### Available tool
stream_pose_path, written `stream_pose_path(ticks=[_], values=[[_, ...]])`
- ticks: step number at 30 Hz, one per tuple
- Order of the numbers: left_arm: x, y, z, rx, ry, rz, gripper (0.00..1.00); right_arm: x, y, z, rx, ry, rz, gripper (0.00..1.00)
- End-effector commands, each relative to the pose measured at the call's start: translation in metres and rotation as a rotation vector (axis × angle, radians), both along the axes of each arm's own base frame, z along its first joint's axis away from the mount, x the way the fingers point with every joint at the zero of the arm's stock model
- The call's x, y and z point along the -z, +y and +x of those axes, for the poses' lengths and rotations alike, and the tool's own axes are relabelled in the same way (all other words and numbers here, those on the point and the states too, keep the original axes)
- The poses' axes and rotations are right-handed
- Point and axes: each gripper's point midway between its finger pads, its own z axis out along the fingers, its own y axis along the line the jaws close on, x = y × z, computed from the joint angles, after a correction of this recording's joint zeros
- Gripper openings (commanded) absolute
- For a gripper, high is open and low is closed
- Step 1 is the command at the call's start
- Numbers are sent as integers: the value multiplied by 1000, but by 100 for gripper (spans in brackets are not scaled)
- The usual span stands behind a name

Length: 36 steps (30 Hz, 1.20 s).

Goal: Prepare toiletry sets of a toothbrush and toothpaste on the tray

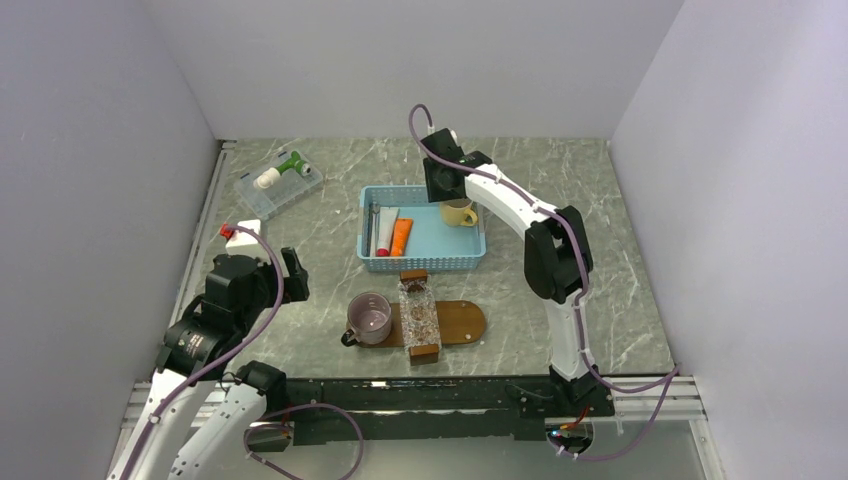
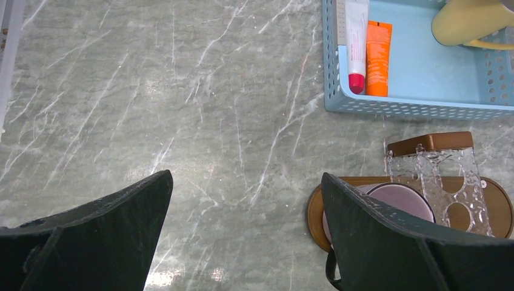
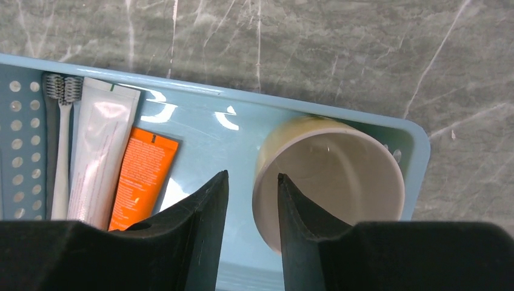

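The orange toothpaste tube (image 1: 401, 237) lies in the light-blue basket (image 1: 420, 264), next to a white tube with a red cap (image 1: 385, 232) and pale toothbrushes (image 1: 371, 228). In the right wrist view the toothbrushes (image 3: 60, 151) lie left of the white tube (image 3: 100, 151) and the orange tube (image 3: 142, 179). My right gripper (image 1: 443, 185) (image 3: 251, 179) hangs over the basket with a narrow gap, its jaws astride the left rim of a yellow cup (image 3: 333, 176). My left gripper (image 1: 290, 275) (image 2: 245, 182) is wide open and empty over bare table. The brown tray (image 1: 465, 322) (image 2: 315, 209) lies in front of the basket.
A purple mug (image 1: 370, 318) and a clear glass holder (image 1: 419, 315) stand on the tray. A clear plastic box (image 1: 278, 180) with a green and white item sits at the back left. Grey walls close in both sides and the back.
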Motion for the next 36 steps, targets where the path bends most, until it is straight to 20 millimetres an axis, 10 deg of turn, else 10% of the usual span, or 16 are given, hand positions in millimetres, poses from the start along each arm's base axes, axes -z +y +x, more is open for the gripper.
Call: stream_pose_path(ticks=[1, 19, 36], values=[[-7, -2, 6, 8, -29, -4, 99, -11, 1, 8, -7, -16, 1, 37], [-8, 0, 5, -2, -36, -8, 99, -16, -7, 5, 21, -9, -26, 0], [-9, 1, 4, -9, -41, -15, 99, -130, -12, -33, -26, -234, 104, 0]])
